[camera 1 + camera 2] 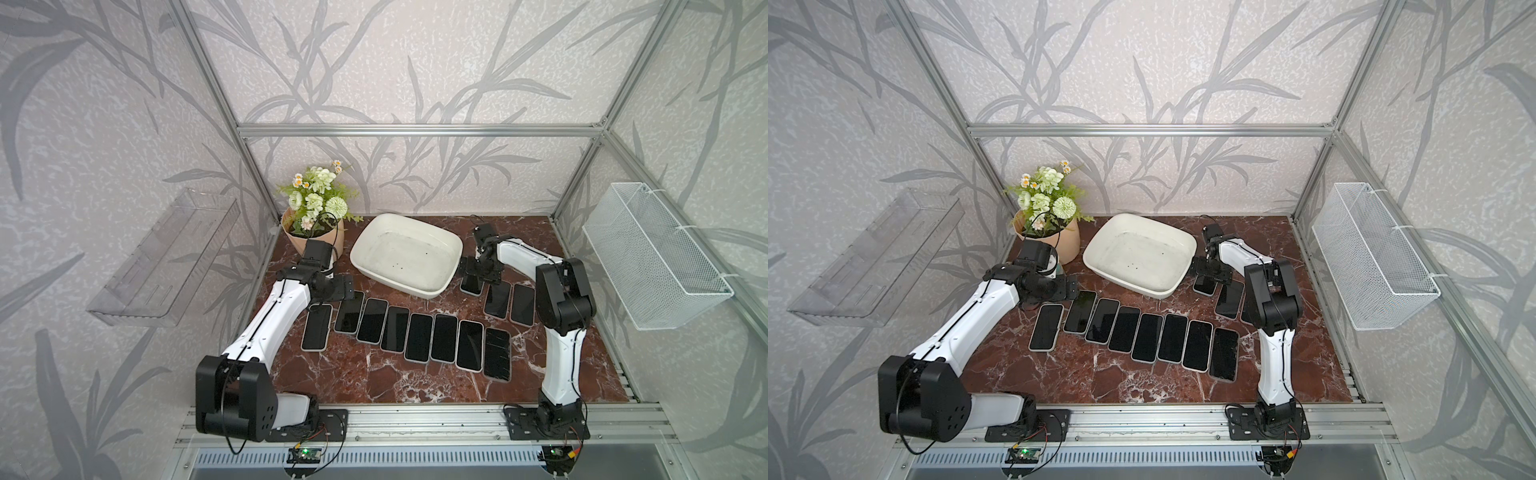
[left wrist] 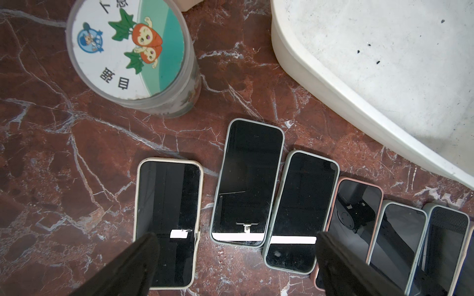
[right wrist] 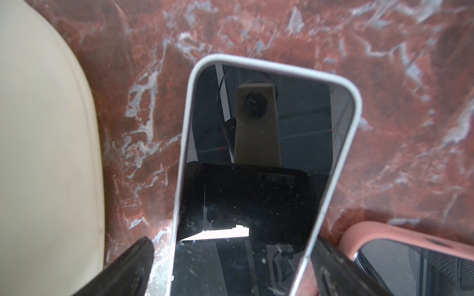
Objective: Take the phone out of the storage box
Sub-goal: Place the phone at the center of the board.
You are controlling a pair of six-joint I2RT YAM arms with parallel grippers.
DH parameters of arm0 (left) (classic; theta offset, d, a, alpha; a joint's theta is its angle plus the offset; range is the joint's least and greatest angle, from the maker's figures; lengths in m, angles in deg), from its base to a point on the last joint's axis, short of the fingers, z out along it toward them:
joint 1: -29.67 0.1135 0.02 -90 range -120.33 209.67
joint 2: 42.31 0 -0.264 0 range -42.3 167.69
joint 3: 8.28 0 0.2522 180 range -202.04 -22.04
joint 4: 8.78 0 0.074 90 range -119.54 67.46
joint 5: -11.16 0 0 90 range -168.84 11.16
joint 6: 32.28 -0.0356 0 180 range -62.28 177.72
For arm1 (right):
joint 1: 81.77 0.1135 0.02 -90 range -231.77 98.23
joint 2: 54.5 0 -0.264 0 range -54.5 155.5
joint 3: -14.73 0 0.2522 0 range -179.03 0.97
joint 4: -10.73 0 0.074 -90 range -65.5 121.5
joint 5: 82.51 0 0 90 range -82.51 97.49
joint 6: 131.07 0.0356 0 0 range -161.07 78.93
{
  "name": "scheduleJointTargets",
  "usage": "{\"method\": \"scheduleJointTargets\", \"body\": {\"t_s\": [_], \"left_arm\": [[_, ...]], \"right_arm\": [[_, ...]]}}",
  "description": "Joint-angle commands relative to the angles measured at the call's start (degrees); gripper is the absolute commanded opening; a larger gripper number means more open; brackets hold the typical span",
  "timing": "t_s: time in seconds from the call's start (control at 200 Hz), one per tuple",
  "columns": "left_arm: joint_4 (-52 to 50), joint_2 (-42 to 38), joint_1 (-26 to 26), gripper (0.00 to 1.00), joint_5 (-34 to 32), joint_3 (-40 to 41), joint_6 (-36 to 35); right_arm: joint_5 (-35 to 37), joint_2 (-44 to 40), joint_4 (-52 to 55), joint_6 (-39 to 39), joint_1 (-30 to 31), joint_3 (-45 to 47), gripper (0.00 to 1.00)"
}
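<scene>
The storage box (image 1: pixel 446 245) (image 1: pixel 1183 249) is an off-white tub at the back middle of the marble table, with only a few dark specks inside; its rim (image 2: pixel 320 84) and wall (image 3: pixel 38 153) show in the wrist views. Just right of it a white-cased phone (image 1: pixel 471 286) (image 1: pixel 1204 286) (image 3: pixel 256 128) lies flat, screen up. My right gripper (image 1: pixel 478 272) (image 3: pixel 233 246) straddles its middle, open, with its fingers off the case edges. My left gripper (image 1: pixel 340 289) (image 2: pixel 238 238) hangs open over the left end of a row of several phones (image 1: pixel 415 336).
Two more phones (image 1: pixel 497 300) lie right of the white-cased one, the nearer in a pink case (image 3: pixel 410 256). A flower pot (image 1: pixel 332 243) and a round lidded canister (image 2: pixel 128 51) stand back left. A clear tray (image 1: pixel 166 257) and a wire basket (image 1: pixel 652 257) hang on the side walls.
</scene>
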Motion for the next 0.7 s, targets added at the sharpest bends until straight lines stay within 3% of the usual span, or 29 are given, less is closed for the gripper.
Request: {"method": "scheduleJointTargets", "body": {"t_s": [0.0,0.445,0.695], "left_arm": [[0.79,-1.45,0.09,1.0,-0.23,1.2,0.51],[1.79,-3.66,0.17,1.0,-1.77,1.86,0.76],[5.66,-8.22,0.11,1.0,-1.77,2.93,0.94]], "right_arm": [[-0.32,-2.5,0.99,-0.33,-0.95,0.84,0.99],[-2.31,-7.78,0.67,-0.1,-6.09,3.33,0.99],[-3.19,-15.56,0.84,-1.55,-8.17,4.16,0.99]]}}
